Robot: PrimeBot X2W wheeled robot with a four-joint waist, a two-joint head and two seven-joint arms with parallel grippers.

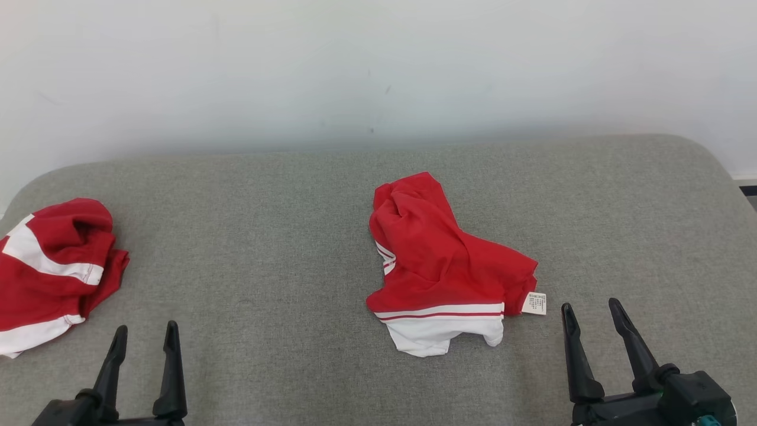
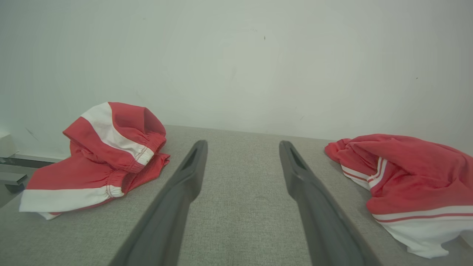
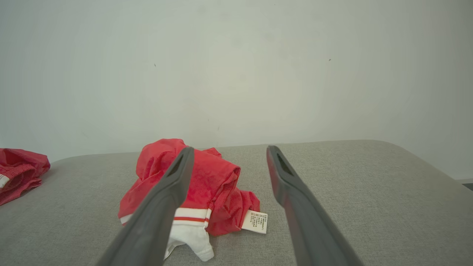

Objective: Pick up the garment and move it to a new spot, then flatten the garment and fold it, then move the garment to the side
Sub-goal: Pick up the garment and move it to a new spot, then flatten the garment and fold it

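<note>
A crumpled red garment (image 1: 440, 260) with white stripes, a white hem and a care label (image 1: 534, 303) lies in the middle of the grey padded table (image 1: 266, 236). It appears at the right of the left wrist view (image 2: 410, 173) and left of centre in the right wrist view (image 3: 214, 184). My right gripper (image 1: 593, 307) stands open just right of it near the front edge, nothing between its fingers (image 3: 295, 207). My left gripper (image 1: 146, 334) is open at the lower left, its fingers (image 2: 177, 195) over bare table.
A second red and white garment (image 1: 50, 266) sits bunched at the table's left edge, also seen in the left wrist view (image 2: 99, 159). A pale wall (image 1: 378, 71) rises behind the table. Bare grey surface lies between the two garments and at the far right.
</note>
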